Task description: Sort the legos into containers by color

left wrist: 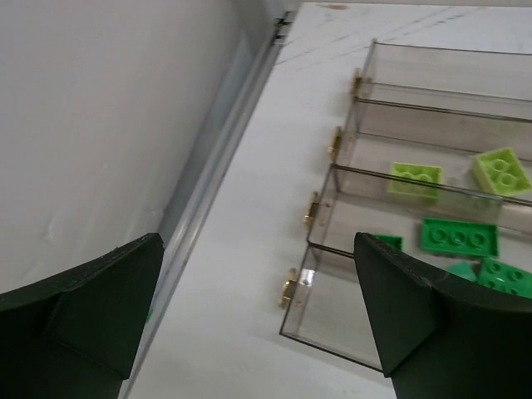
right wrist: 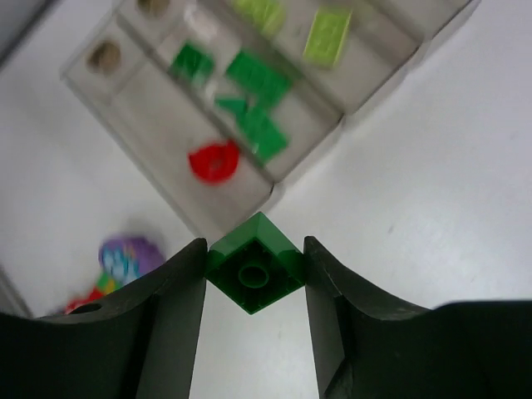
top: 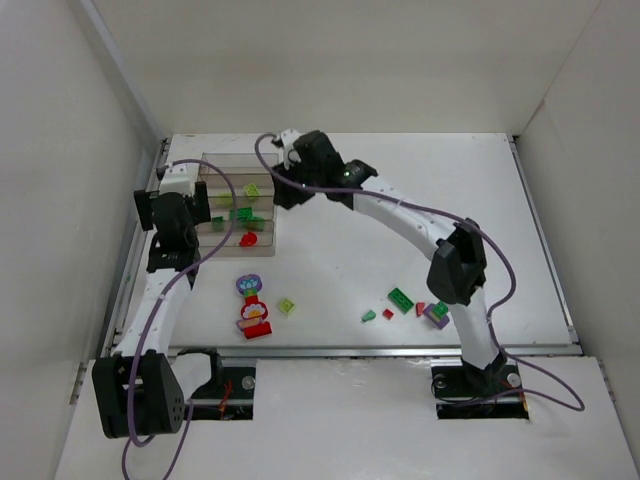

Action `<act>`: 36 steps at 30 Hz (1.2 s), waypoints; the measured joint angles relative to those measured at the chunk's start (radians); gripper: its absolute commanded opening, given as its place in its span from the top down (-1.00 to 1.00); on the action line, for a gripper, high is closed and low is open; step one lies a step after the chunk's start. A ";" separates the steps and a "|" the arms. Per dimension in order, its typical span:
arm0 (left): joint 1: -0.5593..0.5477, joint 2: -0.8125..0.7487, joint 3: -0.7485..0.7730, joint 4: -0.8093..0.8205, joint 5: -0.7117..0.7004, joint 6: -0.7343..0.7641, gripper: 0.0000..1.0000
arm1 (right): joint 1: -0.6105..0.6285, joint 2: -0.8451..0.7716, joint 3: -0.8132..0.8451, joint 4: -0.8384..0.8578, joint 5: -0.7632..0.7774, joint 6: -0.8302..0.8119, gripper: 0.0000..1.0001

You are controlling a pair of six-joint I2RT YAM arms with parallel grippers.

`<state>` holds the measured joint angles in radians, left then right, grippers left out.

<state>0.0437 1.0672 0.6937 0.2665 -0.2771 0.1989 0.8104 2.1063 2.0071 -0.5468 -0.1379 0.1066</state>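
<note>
- Dark green brick (right wrist: 253, 278): pinched between the two fingers of the right gripper (right wrist: 254, 249), one corner pointing up in the wrist view. It is clear of the table.
- The held brick sits by the middle of the tray's right side, seen from above; height over the tray cannot be told.
- Tray contents, right wrist view: a red piece (right wrist: 214, 162) in the end compartment nearest the arms. Several green bricks (right wrist: 258, 83) are in the next, and two lime bricks (right wrist: 328, 37) in the one beyond.
- Left gripper (left wrist: 258, 241): jaws spread wide, nothing between them, positioned at the tray's left side over bare table.
- Left wrist view confirms two lime bricks (left wrist: 416, 179) together and green bricks (left wrist: 459, 237) in the neighbouring compartment.
- Unsorted on the table (top: 340, 230), near side of the tray: the flower-topped piece (top: 252, 305) with a lime brick (top: 287, 306) just beside it.
- Unsorted, well to the right, beside the right arm: a dark green brick (top: 401, 299), a small green piece (top: 369, 316), a small red piece (top: 388, 314) and a purple-and-lime piece (top: 436, 313).
</note>
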 measured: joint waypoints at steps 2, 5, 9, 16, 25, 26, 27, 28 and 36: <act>0.006 0.000 0.000 0.000 -0.050 -0.003 -0.94 | -0.028 0.087 0.163 0.040 0.000 0.024 1.00; 0.010 0.000 0.000 -0.001 -0.095 -0.006 -0.94 | -0.035 0.209 0.327 0.092 -0.006 0.045 1.00; 0.018 -0.002 0.000 -0.007 -0.121 -0.007 -0.94 | -0.023 0.308 0.358 0.158 -0.046 0.080 1.00; 0.036 -0.003 0.000 -0.013 -0.133 -0.013 -0.94 | -0.011 0.409 0.342 0.256 -0.112 0.141 0.69; 0.037 -0.003 0.000 -0.016 -0.110 -0.014 -0.94 | -0.011 0.430 0.343 0.294 -0.135 0.163 -1.00; 0.037 -0.003 0.000 -0.016 -0.105 -0.014 -0.94 | -0.011 0.430 0.343 0.294 -0.134 0.164 -1.00; 0.037 -0.003 0.000 -0.017 -0.097 -0.014 -0.94 | -0.011 0.430 0.343 0.294 -0.134 0.163 -1.00; 0.037 -0.003 0.000 -0.019 -0.089 -0.013 -0.94 | -0.011 0.430 0.343 0.294 -0.134 0.163 -1.00; 0.035 -0.002 0.084 -0.306 0.406 0.282 -0.84 | -0.031 0.336 0.238 0.295 -0.108 0.170 -1.00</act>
<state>0.0792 1.0657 0.7780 -0.0399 0.1287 0.4812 0.7792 2.4420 2.2456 -0.2516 -0.2462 0.2764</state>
